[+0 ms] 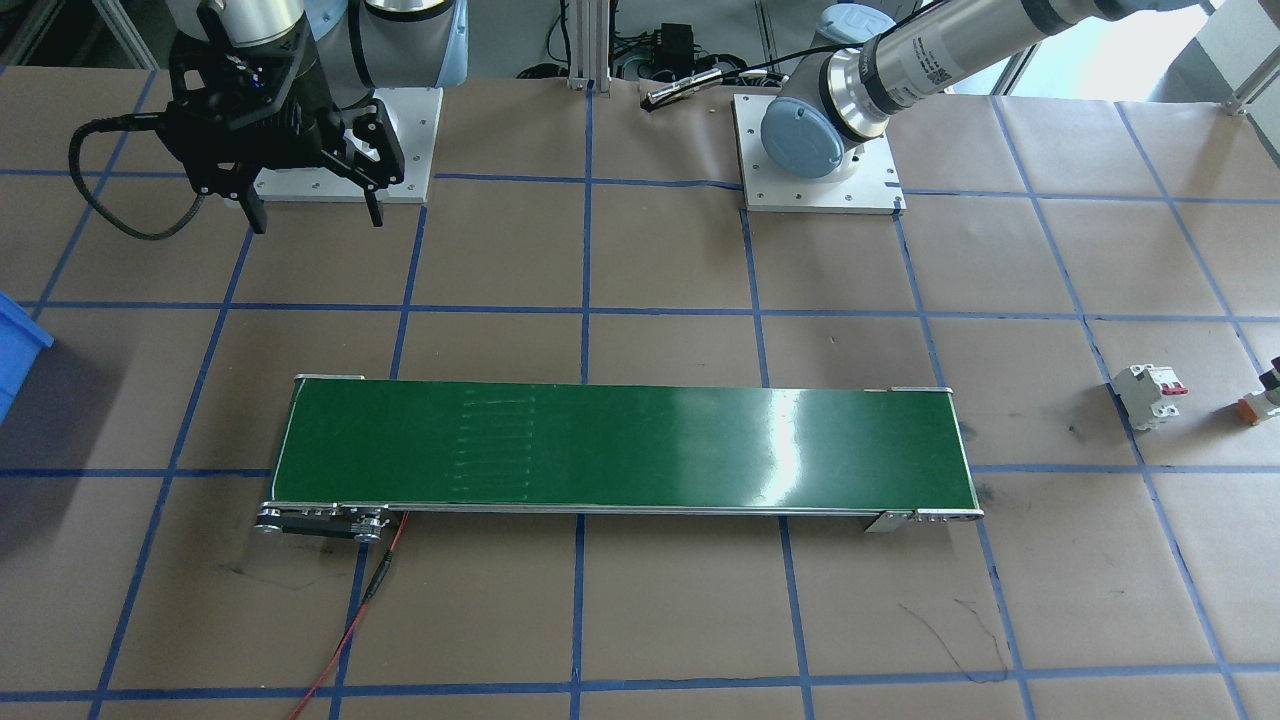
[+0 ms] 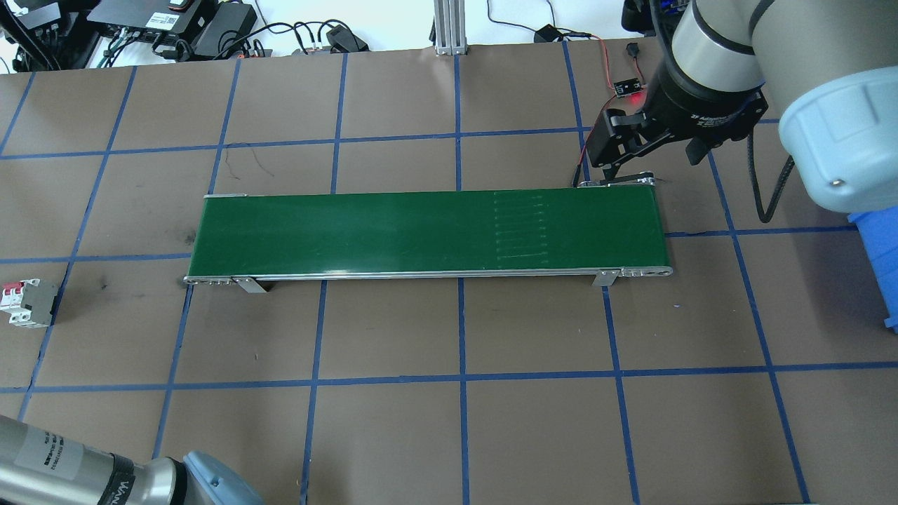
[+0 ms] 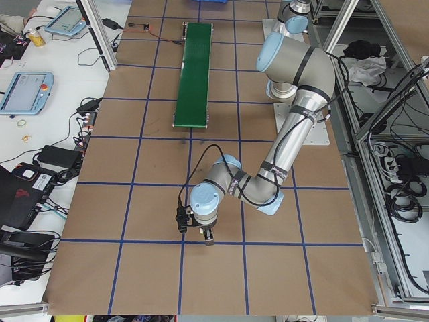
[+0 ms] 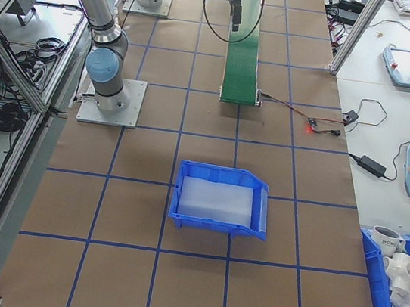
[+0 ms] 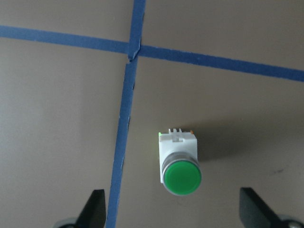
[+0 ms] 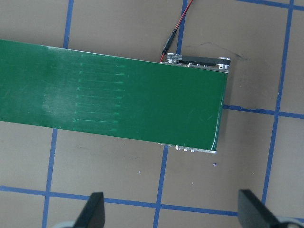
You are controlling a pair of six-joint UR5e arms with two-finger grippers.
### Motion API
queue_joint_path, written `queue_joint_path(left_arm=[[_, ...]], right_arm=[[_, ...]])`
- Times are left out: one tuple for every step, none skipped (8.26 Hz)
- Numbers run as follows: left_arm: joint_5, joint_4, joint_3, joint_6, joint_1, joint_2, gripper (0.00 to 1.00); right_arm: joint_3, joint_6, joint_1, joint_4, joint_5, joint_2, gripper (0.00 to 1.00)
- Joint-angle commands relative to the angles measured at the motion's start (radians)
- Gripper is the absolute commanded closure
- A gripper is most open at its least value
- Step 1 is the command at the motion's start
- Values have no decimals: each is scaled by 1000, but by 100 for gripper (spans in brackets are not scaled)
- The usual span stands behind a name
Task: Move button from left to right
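Note:
The button (image 5: 179, 164) rests on the brown paper, its round green cap toward the left wrist camera and its white body behind it. It also shows cut off at the right edge of the front-facing view as the button (image 1: 1262, 398). My left gripper (image 5: 174, 211) hangs open right above it, one finger on each side, touching nothing. My right gripper (image 1: 315, 208) is open and empty, held above the table near the far end of the green conveyor belt (image 1: 620, 450). In the right wrist view the right gripper (image 6: 172, 211) looks down on the belt's end (image 6: 142, 104).
A white circuit breaker with red levers (image 1: 1150, 395) stands close to the button. A blue bin (image 4: 221, 202) sits on the table beyond the belt's right end. A red wire (image 1: 350, 620) runs from the belt's motor end. Blue tape lines grid the paper.

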Motion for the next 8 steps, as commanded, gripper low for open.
queue_joint_path(left_arm=[[0, -6, -19, 2, 0, -30, 0], [1, -2, -23, 6, 0, -36, 0], [3, -2, -25, 6, 0, -36, 0], [0, 7, -24, 3, -1, -38, 0], [0, 12, -24, 5, -1, -38, 0], [0, 14, -22, 5, -1, -38, 2], [0, 14, -22, 3, -1, -39, 7], [-2, 14, -22, 5, -1, -42, 10]], right_arm=[[0, 0, 0, 0, 0, -1, 0], [0, 1, 0, 0, 3, 1, 0], [0, 1, 0, 0, 5, 1, 0], [0, 1, 0, 0, 3, 1, 0], [0, 1, 0, 0, 2, 1, 0], [0, 1, 0, 0, 0, -1, 0], [0, 1, 0, 0, 0, 1, 0], [0, 1, 0, 0, 0, -1, 0]])
